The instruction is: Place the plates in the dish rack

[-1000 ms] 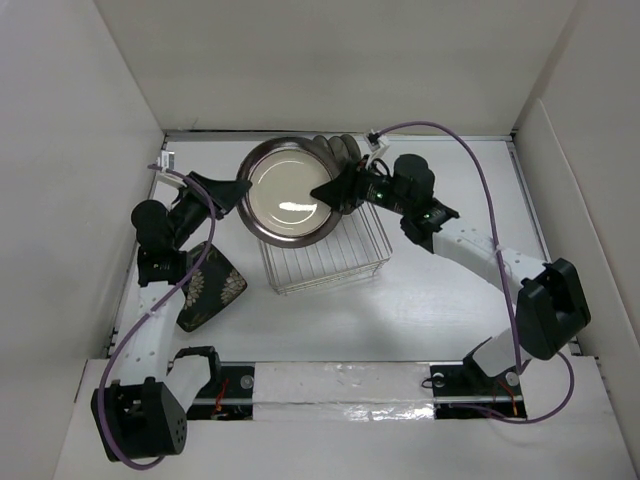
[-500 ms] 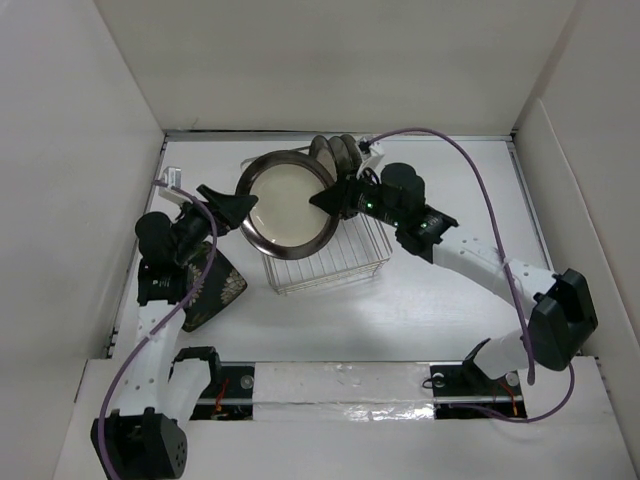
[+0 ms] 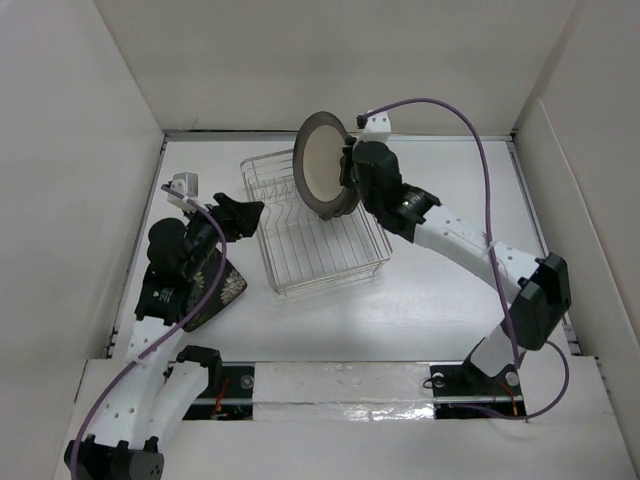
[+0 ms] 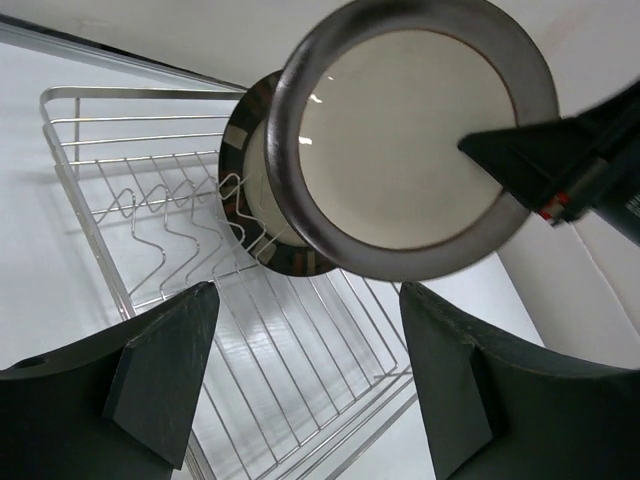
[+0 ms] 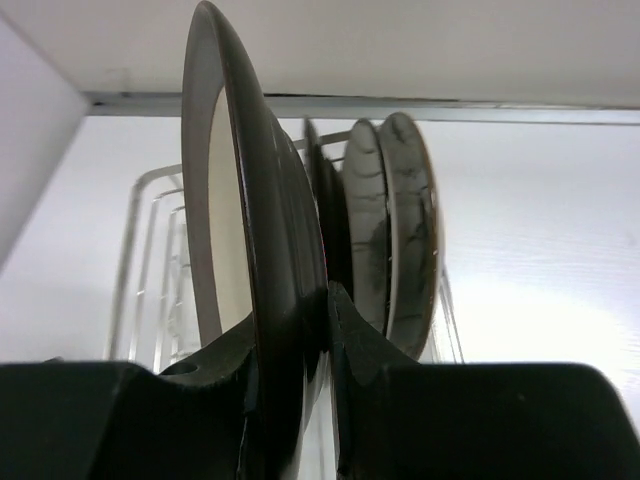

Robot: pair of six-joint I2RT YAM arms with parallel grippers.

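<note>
The right claw (image 5: 290, 335) is clenched on the rim of the round beige plate with a dark rim (image 3: 320, 165), holding it upright on edge over the far end of the rectangular silver wire dish rack (image 3: 310, 250). The plate's pale face is turned toward the left arm. Its plane lies parallel to the round plates already standing in the rack (image 5: 395, 220), just beside them. A round plate with a dark patterned rim shows directly behind it in the left wrist view. Whether the beige plate's lower edge touches the prongs cannot be told. The coming move is judged to turn on one relation: the free slot lies below the held plate, so a straight descent with the plate kept vertical should seat it. The left claw (image 3: 245, 215) is released, jaws wide and empty, apart from the plate. It is near the square black floral plate (image 3: 225, 285), which lies on the white bench (image 3: 440, 300) beneath that arm.
</note>
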